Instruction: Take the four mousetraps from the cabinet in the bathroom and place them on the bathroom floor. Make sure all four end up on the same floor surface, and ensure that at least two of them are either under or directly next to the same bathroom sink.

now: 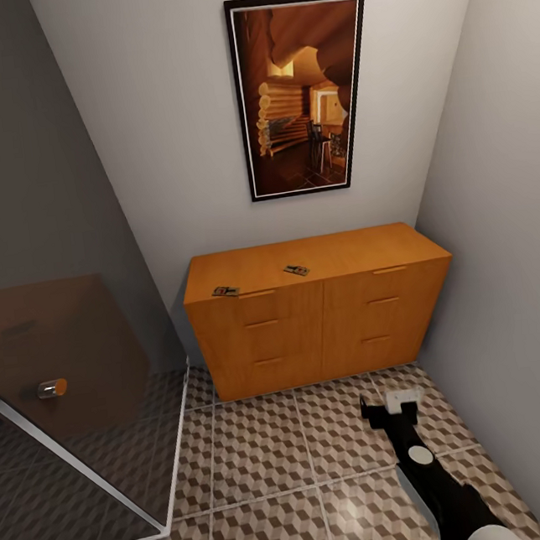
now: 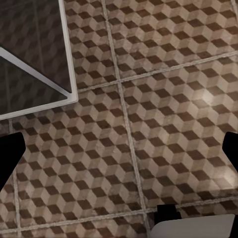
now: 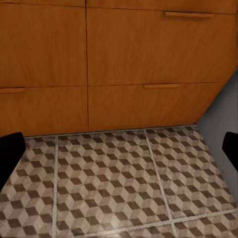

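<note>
head view: two mousetraps point(image 1: 225, 291) point(image 1: 296, 270) flat on cabinet point(image 1: 319, 257), long axes roughly left-right

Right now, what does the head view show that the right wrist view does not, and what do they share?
Head view alone: the cabinet's flat top with two mousetraps, one near its front left edge and one nearer the middle, the framed picture on the wall above, and the glass shower panel at the left. Right wrist view alone: a close look at the lower drawer fronts with their slim handles, and the open right gripper. Both share the orange-brown cabinet and the cube-patterned bathroom floor.
</note>
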You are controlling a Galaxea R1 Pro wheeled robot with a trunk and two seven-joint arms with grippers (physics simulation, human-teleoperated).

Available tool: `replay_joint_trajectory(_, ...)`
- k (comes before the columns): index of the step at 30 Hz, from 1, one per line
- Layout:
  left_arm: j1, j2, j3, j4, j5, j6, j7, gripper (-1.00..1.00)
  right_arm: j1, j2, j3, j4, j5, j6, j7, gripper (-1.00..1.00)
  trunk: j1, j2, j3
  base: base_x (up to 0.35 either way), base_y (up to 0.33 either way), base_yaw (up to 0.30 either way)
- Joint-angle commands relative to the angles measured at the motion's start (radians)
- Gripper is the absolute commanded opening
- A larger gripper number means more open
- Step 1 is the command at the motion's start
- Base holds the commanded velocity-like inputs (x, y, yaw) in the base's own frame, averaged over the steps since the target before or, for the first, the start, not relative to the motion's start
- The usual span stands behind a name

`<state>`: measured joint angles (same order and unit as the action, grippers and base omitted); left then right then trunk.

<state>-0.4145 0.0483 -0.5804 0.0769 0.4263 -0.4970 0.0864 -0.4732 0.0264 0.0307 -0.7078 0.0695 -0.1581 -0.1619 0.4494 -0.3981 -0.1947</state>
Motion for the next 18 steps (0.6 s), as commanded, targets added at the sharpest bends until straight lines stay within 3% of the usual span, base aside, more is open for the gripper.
replay_joint_trajectory(1, -0.001, 0.0, -0.008, 0.003, 0.004, -0.005, 0.003, 1.0, -0.001, 0.0, 0.003, -0.017, 0.007, 0.015, -0.008, 1.0, 0.001, -0.002, -0.002, 0.0, 0.0, 0.0)
replay_joint_trajectory(8, -0.001, 0.001, -0.008, 0.003, 0.005, -0.005, 0.003, 1.0, -0.001, 0.0, 0.003, -0.129, 0.007, 0.111, -0.008, 1.0, 0.001, -0.002, -0.002, 0.0, 0.0, 0.0)
replay_joint_trajectory(18, -0.001, 0.001, -0.009, 0.003, 0.004, -0.005, 0.003, 1.0, -0.001, 0.001, 0.004, -0.354, 0.013, 0.31, -0.009, 1.0, 0.001, -0.002, -0.002, 0.0, 0.0, 0.0)
